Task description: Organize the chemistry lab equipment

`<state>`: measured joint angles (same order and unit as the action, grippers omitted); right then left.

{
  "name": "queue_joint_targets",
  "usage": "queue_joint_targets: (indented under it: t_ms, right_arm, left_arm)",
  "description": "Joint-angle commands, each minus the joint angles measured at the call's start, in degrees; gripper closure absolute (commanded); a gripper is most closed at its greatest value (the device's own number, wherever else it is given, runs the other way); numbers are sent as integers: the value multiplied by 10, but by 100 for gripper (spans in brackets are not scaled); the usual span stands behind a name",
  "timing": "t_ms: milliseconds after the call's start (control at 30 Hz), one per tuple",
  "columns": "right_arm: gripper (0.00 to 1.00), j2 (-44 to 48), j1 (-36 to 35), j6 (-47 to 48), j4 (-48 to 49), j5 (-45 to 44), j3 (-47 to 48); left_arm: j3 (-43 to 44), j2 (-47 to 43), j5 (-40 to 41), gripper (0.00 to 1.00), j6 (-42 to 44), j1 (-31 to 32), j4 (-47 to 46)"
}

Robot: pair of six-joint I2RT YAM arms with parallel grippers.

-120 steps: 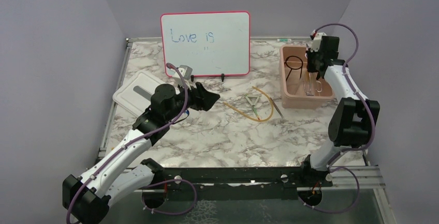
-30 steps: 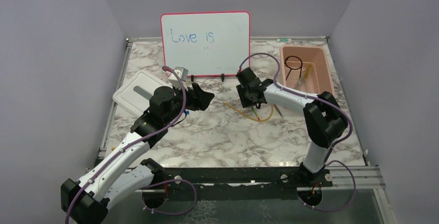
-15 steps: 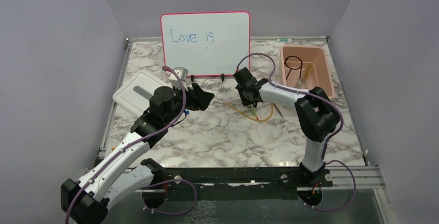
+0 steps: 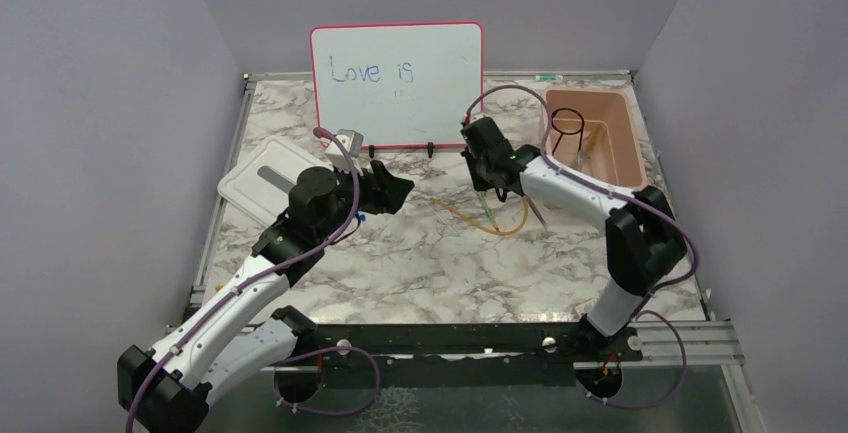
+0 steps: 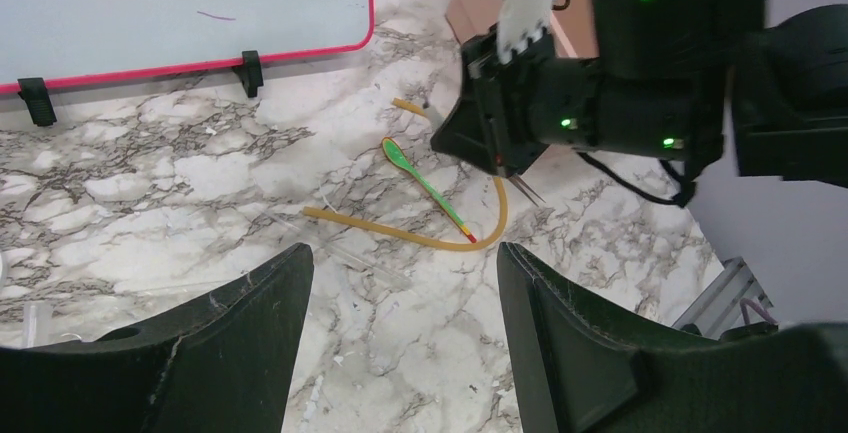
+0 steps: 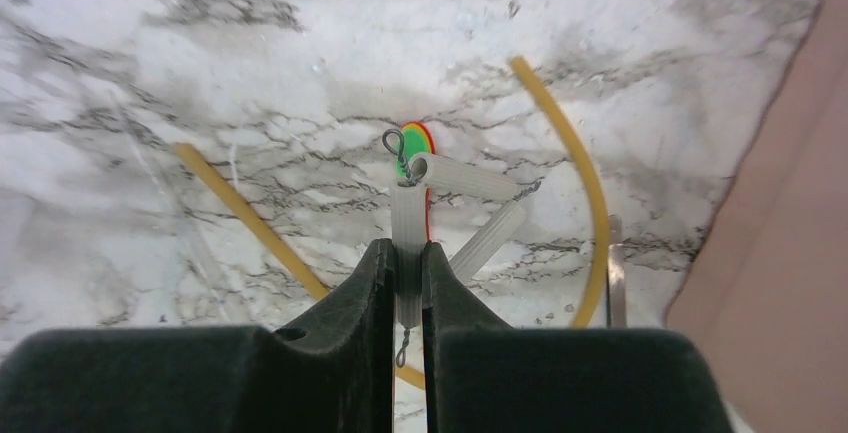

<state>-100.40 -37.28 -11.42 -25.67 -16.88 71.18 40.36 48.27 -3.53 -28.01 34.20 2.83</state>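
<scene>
Over by the amber rubber tube (image 6: 588, 183) on the marble surface (image 6: 150, 53), right pincer (image 6: 407, 258) is pinching one leg of the white wire-and-ceramic triangle (image 6: 465, 178). I'd lift straight up so nothing snags. Left pincer (image 5: 405, 293) is spread, holding nothing.

The worktop (image 4: 440, 263) as I see it from the controls: a whiteboard (image 4: 396, 83) stands at the back centre, a bin (image 4: 634, 148) sits at the back right with a wire ring (image 4: 567, 120) lying in it, and a lid (image 4: 250, 181) lies flat at the left. In the middle, before the whiteboard, a rubber tube (image 4: 462, 216) curves around a small scoop (image 5: 425, 178). My right fingers (image 6: 375, 273) hang over that scoop, closed on a wire triangle (image 6: 460, 178). My left fingers (image 5: 250, 313) sit between lid and tube.
</scene>
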Motion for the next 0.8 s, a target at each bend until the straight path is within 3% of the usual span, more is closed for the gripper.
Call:
queue_joint_targets:
  t_ms: [0,233,467,767]
  right_arm:
    - [92,87,-1,8,6,-16,25]
    - [91,204,11,15,21,-130,57]
    - [90,267,122,-21,-34,-188,53]
    - [90,282,275,-99,-57,-70,-49]
  left_arm:
    - [-4,-5,4,29,5,-3,1]
    - [-4,-5,2,29,4,-3,1]
    - [-6,-8,0,29,2,-3,0]
    - [-6,0,-7,29,-1,-3,-3]
